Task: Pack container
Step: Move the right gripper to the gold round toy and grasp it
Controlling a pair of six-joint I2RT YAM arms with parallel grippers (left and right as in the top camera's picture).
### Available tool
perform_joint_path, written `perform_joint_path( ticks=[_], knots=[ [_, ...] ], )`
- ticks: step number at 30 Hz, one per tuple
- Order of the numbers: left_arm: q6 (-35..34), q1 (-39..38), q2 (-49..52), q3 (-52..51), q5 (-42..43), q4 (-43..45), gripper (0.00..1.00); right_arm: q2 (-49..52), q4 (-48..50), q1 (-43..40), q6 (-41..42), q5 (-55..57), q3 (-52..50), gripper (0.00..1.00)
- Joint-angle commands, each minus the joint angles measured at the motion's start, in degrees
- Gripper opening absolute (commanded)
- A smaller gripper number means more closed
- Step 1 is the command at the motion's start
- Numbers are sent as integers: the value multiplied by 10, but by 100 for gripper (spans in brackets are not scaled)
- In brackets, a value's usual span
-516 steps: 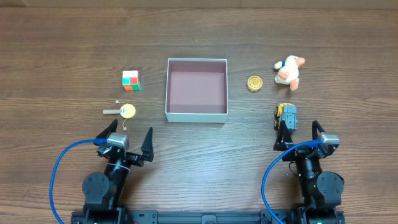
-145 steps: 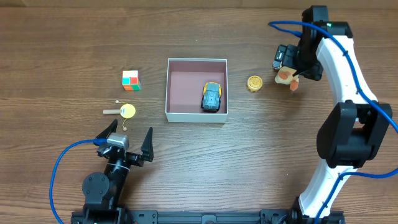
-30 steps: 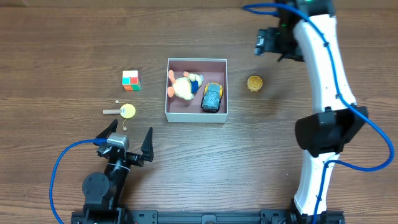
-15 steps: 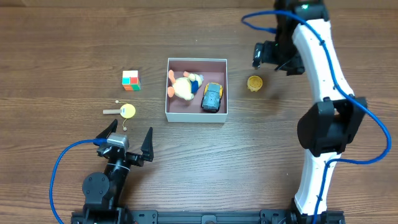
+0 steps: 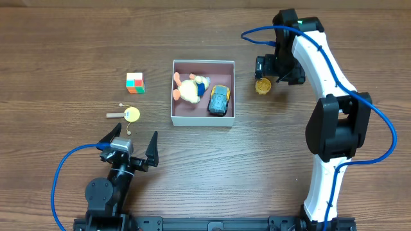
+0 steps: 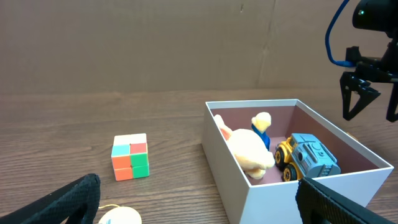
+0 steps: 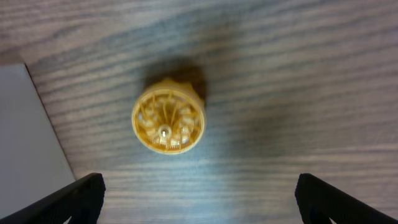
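Note:
The container (image 5: 203, 116), a square white-walled box with a pink floor, sits mid-table and holds a plush duck (image 5: 189, 89) and a yellow-and-blue toy truck (image 5: 219, 101). It also shows in the left wrist view (image 6: 245, 186) with the duck (image 6: 249, 149) and truck (image 6: 308, 157). A round yellow toy (image 5: 263, 86) lies just right of the box. My right gripper (image 5: 273, 72) hovers open and empty right above it; the right wrist view shows the yellow toy (image 7: 168, 121) between the fingertips (image 7: 199, 199). My left gripper (image 5: 131, 142) rests open at the front left.
A colourful cube (image 5: 135, 83) lies left of the box, and shows in the left wrist view (image 6: 130, 157). A yellow disc on a stick (image 5: 127, 115) lies in front of the cube. Wood-grain table all around.
My right arm has swung down and left from the front right until its open gripper is over the round yellow toy. The left arm has not moved.

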Motion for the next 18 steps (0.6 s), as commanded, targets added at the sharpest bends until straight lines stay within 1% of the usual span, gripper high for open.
perform_joint_path(
  ticks=[1,18],
  knots=[
    [4,3,-5,-2,2,1,100,-3,10,22,-11,36,-2,100],
    [4,3,-5,-2,2,1,100,48,29,29,-33,32,-3,100]
  ],
)
